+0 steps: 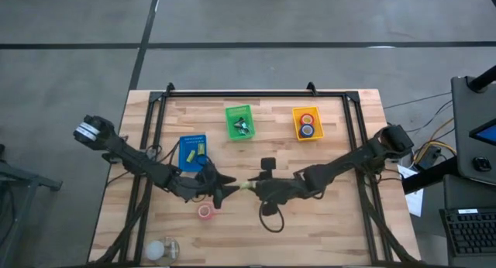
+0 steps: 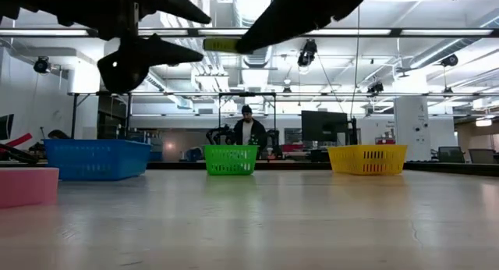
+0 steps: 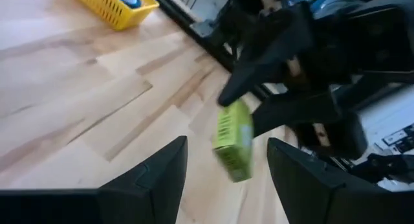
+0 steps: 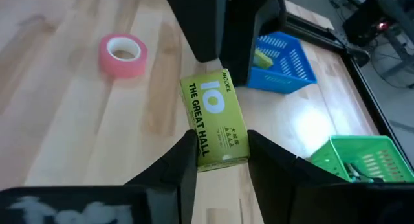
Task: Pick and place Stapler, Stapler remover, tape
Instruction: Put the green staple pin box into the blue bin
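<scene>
My right gripper (image 4: 221, 138) is shut on a small yellow-green box (image 4: 213, 117) printed "THE GREAT HALL", held in the air over the middle of the table (image 1: 245, 186). My left gripper (image 3: 226, 145) faces it from the table's left, open. Its fingers stand on either side of the box's far end without touching it. One red tape roll (image 4: 123, 54) lies flat on the table near the front (image 1: 204, 212). A red and a blue roll sit in the yellow basket (image 1: 307, 122). My right gripper pinches the box's near end (image 4: 223, 153) between its two fingers, coming slanted downward from the table's right, with the fingers along the box's length. The box is lifted clear of the table (image 2: 222, 45) and sticks out toward my left gripper.
A blue basket (image 1: 193, 152), a green basket (image 1: 239, 121) and the yellow basket stand along the far half of the table. A black item (image 1: 268, 163) and a black cable loop (image 1: 271, 218) are parts of my right arm. A white object (image 1: 159, 249) sits at the near left corner.
</scene>
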### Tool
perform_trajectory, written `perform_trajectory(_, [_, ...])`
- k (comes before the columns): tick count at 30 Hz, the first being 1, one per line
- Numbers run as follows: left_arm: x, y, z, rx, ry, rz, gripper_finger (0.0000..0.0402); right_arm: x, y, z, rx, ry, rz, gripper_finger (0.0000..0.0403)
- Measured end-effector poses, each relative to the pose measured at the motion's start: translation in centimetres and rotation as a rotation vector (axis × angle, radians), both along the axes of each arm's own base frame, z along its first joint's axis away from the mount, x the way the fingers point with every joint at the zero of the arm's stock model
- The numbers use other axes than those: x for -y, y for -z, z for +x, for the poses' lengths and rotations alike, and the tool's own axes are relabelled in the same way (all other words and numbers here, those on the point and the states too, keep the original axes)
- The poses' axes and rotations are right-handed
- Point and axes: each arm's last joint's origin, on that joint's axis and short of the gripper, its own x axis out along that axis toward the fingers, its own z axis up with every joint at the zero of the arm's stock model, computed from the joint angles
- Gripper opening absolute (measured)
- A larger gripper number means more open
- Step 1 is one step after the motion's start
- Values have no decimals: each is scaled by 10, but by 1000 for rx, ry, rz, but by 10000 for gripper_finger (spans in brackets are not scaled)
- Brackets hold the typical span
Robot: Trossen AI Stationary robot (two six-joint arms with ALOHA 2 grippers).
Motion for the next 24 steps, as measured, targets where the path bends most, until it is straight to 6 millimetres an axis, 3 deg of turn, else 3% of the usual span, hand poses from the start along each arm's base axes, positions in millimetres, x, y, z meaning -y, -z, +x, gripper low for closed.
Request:
perform_trajectory(15, [0, 7, 14, 41, 19, 53, 211, 6, 3, 3, 5, 46, -41, 113])
perform_trajectory(19, [-5, 7, 17, 40, 27, 52, 178, 6, 2, 4, 14, 46, -40, 117])
perform_trajectory(24, [-9, 8, 18, 38, 34, 52, 105, 6, 2, 4, 14, 41, -42, 119])
